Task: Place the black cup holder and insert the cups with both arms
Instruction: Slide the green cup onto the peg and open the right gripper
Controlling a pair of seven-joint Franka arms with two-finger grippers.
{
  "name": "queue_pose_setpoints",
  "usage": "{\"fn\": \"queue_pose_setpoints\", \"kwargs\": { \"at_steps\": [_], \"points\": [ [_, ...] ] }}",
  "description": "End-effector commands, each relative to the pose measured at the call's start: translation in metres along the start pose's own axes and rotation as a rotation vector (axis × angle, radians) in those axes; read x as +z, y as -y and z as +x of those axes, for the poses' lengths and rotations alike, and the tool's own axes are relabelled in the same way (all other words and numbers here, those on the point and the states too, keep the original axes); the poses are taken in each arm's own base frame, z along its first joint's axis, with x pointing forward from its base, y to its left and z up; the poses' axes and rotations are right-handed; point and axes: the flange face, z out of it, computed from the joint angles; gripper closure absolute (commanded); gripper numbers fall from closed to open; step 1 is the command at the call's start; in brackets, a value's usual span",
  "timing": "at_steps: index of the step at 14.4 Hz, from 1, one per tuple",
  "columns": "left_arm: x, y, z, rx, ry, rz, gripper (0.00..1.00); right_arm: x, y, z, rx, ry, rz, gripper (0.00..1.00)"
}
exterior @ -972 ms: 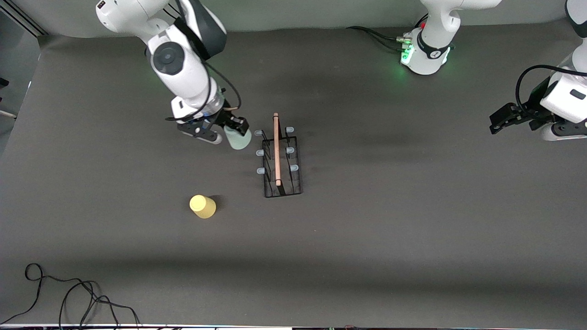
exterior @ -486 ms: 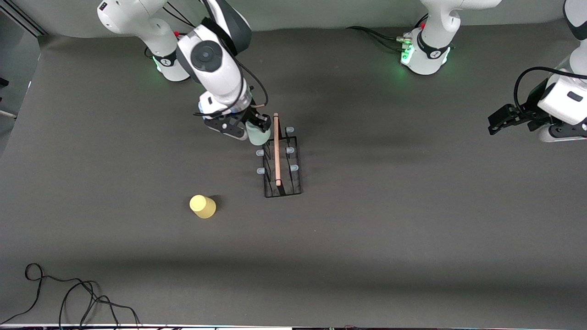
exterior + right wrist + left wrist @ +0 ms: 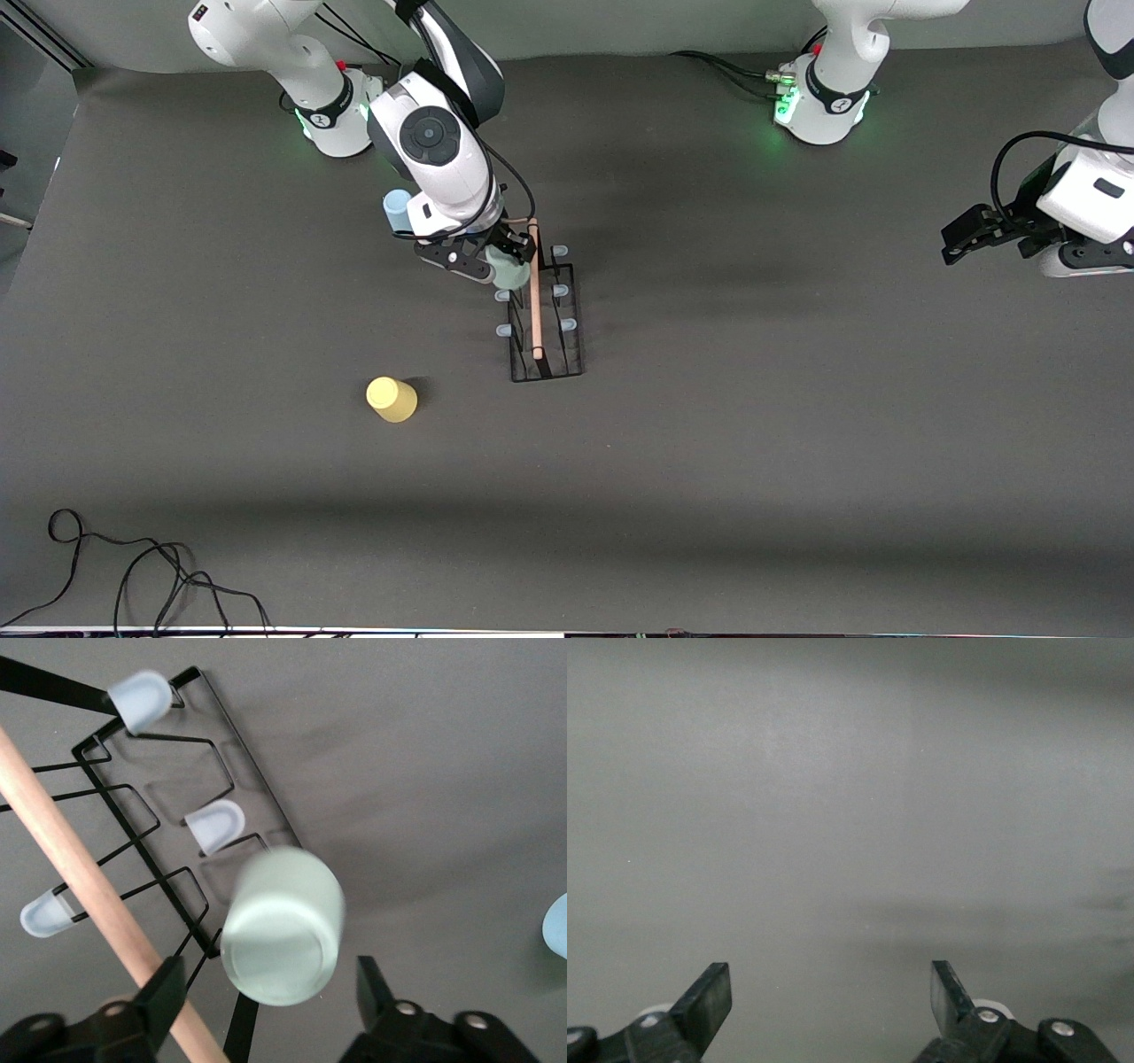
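The right gripper [image 3: 502, 259], spread, leaves the pale green cup [image 3: 282, 926] on the black cup holder's [image 3: 545, 310] prong; the left gripper [image 3: 831, 992] waits, spread.

No legible text, label, brand, number or sign on anything in view.

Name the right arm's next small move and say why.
Probably lift the right gripper straight up. Its fingers stand open, apart from the pale green cup, which appears to sit mouth-down over the end prong of the black cup holder. A straight rise should avoid knocking cup or wooden rod. The left gripper waits, open.
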Motion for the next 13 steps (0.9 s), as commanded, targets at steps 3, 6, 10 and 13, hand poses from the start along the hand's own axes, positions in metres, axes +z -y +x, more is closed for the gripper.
{"fn": "queue_pose_setpoints", "kwargs": {
  "at_steps": [3,6,10,13],
  "points": [
    [-0.003,-0.003,0.001,-0.003,0.011,-0.005,0.00,-0.023,0.004,0.008,0.011,-0.016,0.031,0.00],
    [-0.010,-0.003,-0.003,0.008,0.040,0.001,0.00,-0.057,-0.011,0.045,-0.032,-0.010,0.017,0.00],
    [-0.017,0.010,-0.003,0.088,0.041,0.004,0.00,-0.066,-0.046,0.123,-0.126,-0.049,0.014,0.00],
    [-0.016,0.034,-0.003,0.070,0.054,0.003,0.00,-0.046,-0.080,0.192,-0.228,-0.108,-0.012,0.00]
  ]
}}
